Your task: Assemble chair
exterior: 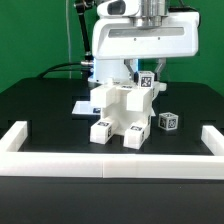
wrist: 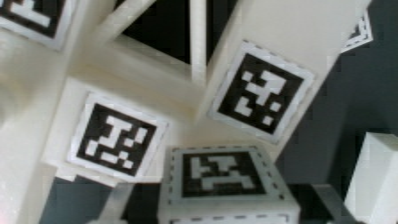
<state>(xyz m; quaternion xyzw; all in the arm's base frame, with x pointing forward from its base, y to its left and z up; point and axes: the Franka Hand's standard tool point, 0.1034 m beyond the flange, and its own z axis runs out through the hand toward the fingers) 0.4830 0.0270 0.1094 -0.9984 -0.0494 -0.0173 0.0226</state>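
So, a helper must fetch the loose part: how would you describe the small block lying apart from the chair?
On the black table, the half-built white chair stands in the middle. To the exterior view's right of it lies a small white block; unlike the other pieces it sits alone, touching nothing, a marker tag facing the camera.

Right under the pincer (exterior: 143,77) the chair (exterior: 118,112) blocks any way down, its tagged parts pressing close around. Lower, toward the exterior view's right, a loose tagged block (exterior: 167,121) stands apart; bare table (exterior: 190,118) lies between it and the border rail (exterior: 208,140).
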